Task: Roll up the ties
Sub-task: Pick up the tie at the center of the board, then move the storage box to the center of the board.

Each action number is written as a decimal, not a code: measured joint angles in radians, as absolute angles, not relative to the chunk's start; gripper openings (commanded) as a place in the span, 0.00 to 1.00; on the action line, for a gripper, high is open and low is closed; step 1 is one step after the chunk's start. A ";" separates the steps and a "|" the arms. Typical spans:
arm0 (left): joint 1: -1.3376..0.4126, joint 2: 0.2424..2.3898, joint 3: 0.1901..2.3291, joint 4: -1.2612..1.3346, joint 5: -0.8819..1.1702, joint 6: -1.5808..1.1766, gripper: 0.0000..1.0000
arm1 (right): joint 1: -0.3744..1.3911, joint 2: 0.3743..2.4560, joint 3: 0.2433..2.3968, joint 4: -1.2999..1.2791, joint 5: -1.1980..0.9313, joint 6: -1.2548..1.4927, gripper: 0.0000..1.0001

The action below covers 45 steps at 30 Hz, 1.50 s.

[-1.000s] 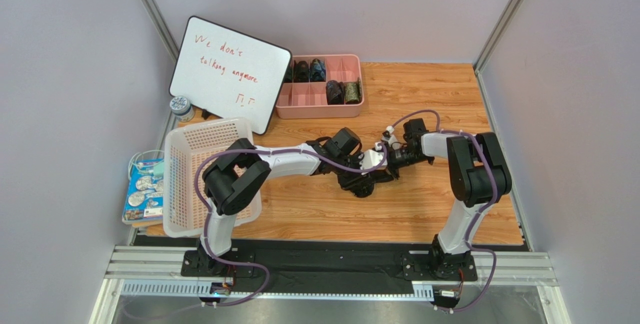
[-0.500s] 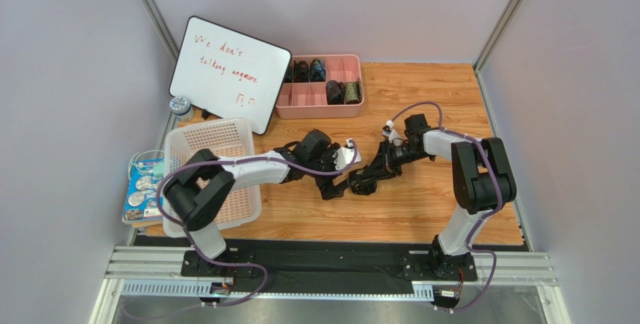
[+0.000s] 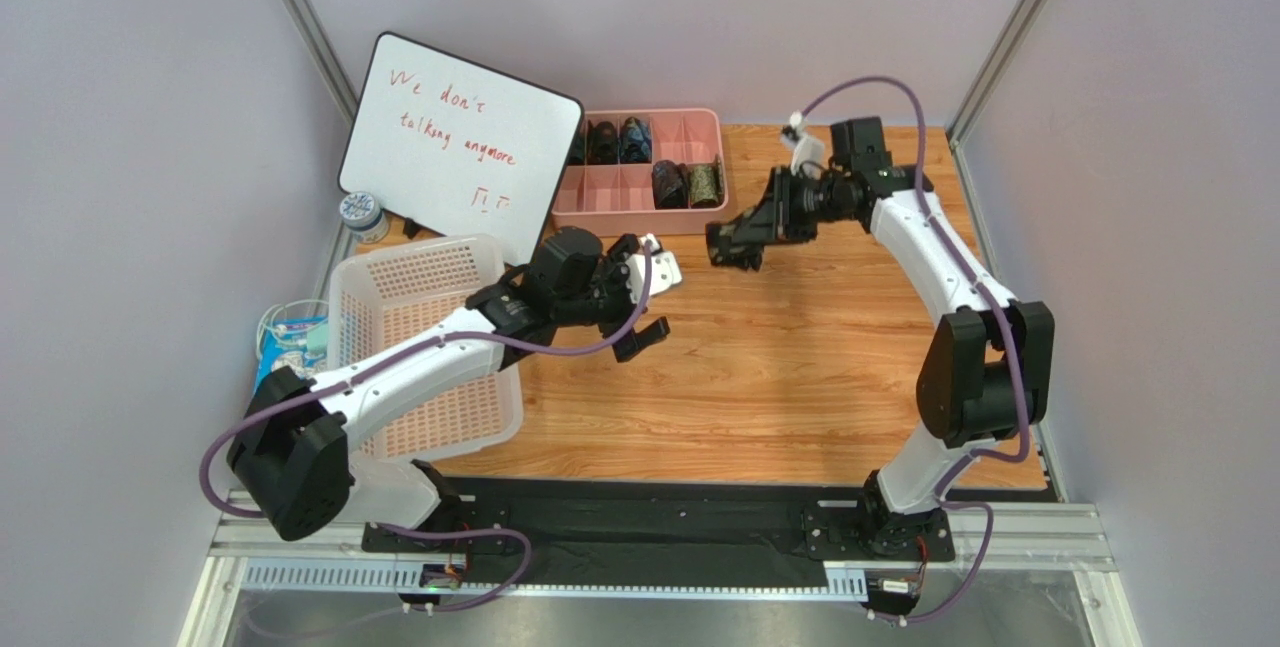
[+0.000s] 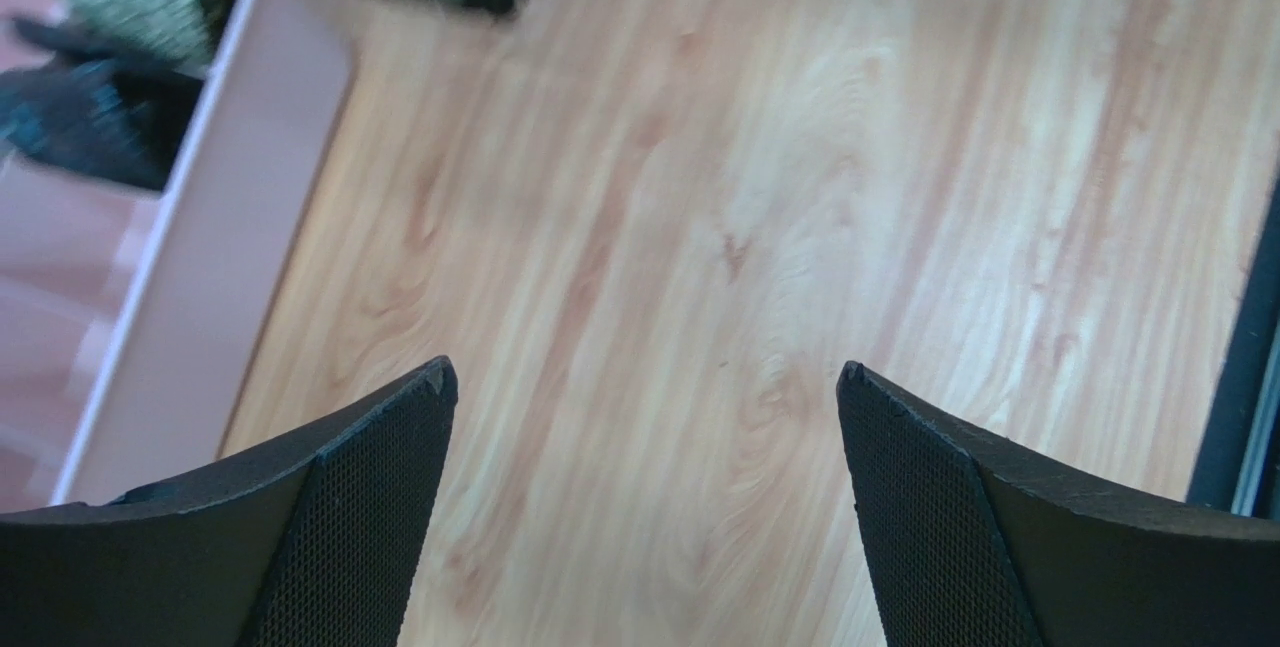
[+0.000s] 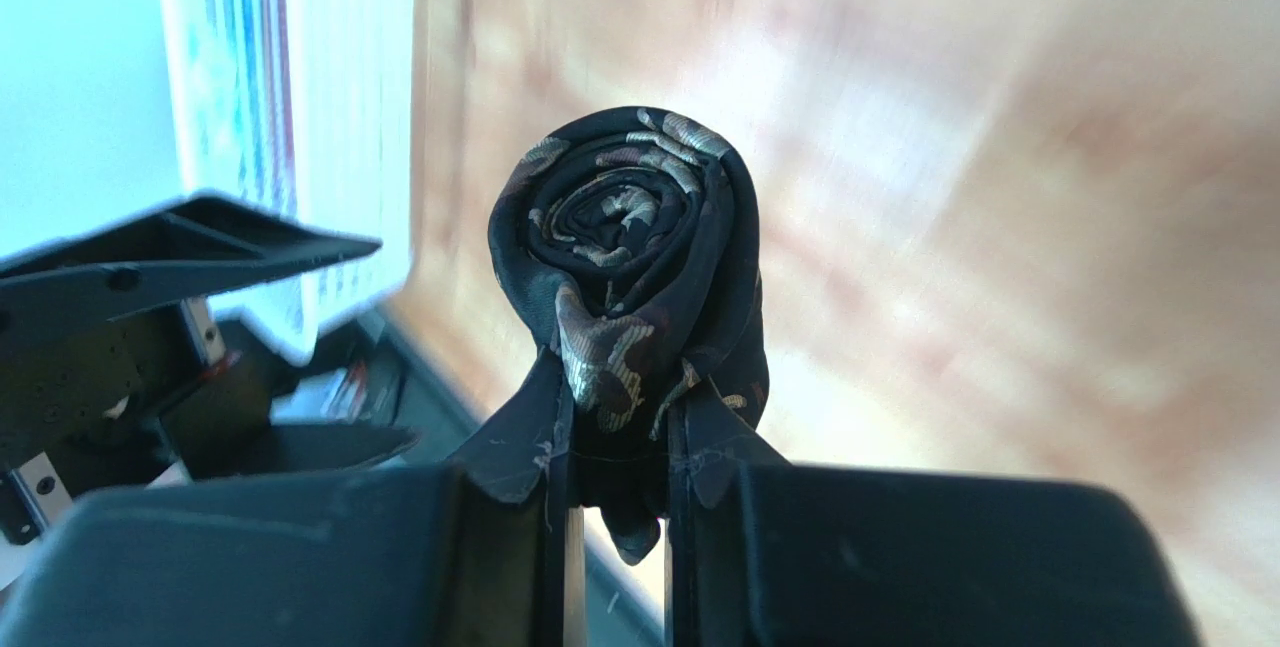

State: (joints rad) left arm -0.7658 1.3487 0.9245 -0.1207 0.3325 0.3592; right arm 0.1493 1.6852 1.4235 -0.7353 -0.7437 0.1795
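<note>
Honey-toned wooden tabletop point(image 3: 781, 377) boxed in by pale grey walls, and on it one whiteboard point(image 3: 458, 137) leaning back left, one white mesh basket point(image 3: 428, 347) near left, and one pink divided tray point(image 3: 609, 193) at the back. Two arms on show: the left gripper point(image 4: 646, 371) hangs wide open over bare wood near the tray's corner, holding nothing. The right gripper point(image 5: 616, 437), up by the tray's right end, is clamped on one rolled tie point(image 5: 631, 257), dark with a pale pattern. In the tray I count at least five rolled ties point(image 3: 667, 184), three in the back row and two in front.
</note>
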 measured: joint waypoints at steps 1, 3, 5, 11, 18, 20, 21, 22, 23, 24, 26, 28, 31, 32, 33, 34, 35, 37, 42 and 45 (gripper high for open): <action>-0.751 1.338 0.938 -0.146 0.321 0.353 1.00 | 0.149 1.686 1.448 -0.735 -0.729 0.179 0.00; -0.710 1.307 0.957 -0.194 0.293 0.335 1.00 | 0.150 1.716 1.599 -0.769 -0.654 0.178 0.00; -0.670 1.266 0.959 -0.235 0.271 0.316 0.99 | 0.155 1.778 1.745 -0.774 -0.582 0.178 0.00; -0.595 1.167 0.939 -0.312 0.205 0.282 1.00 | 0.190 2.039 2.134 -0.772 -0.408 0.178 0.00; -0.538 1.053 0.835 -0.357 0.125 0.256 0.99 | 0.323 2.201 2.259 -0.762 -0.292 0.179 0.00; -0.520 1.030 0.806 -0.373 0.101 0.245 1.00 | 0.375 2.221 2.264 -0.749 -0.255 0.184 0.00; -0.515 1.016 0.793 -0.384 0.093 0.241 1.00 | 0.398 2.229 2.265 -0.739 -0.234 0.186 0.00; -0.508 1.011 0.791 -0.387 0.090 0.239 1.00 | 0.421 2.238 2.270 -0.730 -0.207 0.186 0.00; -0.503 1.000 0.786 -0.394 0.084 0.237 1.00 | 0.439 2.246 2.273 -0.722 -0.183 0.187 0.00; -0.498 0.988 0.782 -0.400 0.079 0.236 0.99 | 0.461 2.258 2.283 -0.713 -0.153 0.189 0.00; -0.488 0.962 0.780 -0.409 0.069 0.234 0.99 | 0.495 2.282 2.296 -0.695 -0.102 0.194 0.00; -0.483 0.939 0.775 -0.411 0.066 0.234 1.00 | 0.516 2.302 2.304 -0.686 -0.056 0.200 0.00; -0.482 0.905 0.766 -0.419 0.065 0.232 0.99 | 0.535 2.348 2.331 -0.682 0.004 0.215 0.00; -0.482 0.897 0.763 -0.425 0.065 0.232 0.99 | 0.537 2.359 2.338 -0.682 0.017 0.219 0.00; -0.482 0.889 0.759 -0.429 0.066 0.232 0.99 | 0.538 2.371 2.340 -0.682 0.030 0.224 0.00; -0.482 0.885 0.756 -0.432 0.065 0.231 0.99 | 0.539 2.381 2.340 -0.683 0.041 0.230 0.00; -0.482 0.881 0.752 -0.435 0.065 0.231 0.99 | 0.540 2.387 2.340 -0.683 0.048 0.233 0.00; -0.482 0.878 0.748 -0.439 0.065 0.230 1.00 | 0.542 2.401 2.340 -0.684 0.062 0.239 0.00; -0.482 0.878 0.747 -0.443 0.065 0.229 1.00 | 0.542 2.405 2.331 -0.682 0.091 0.239 0.00; -0.482 0.878 0.747 -0.443 0.065 0.229 1.00 | 0.547 2.405 2.307 -0.679 0.109 0.230 0.00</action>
State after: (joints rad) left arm -0.4816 0.8780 0.7471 -0.4435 0.0647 0.2287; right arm 0.5468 2.4054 2.3074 -0.6792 0.1089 0.2302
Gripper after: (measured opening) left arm 0.993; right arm 0.140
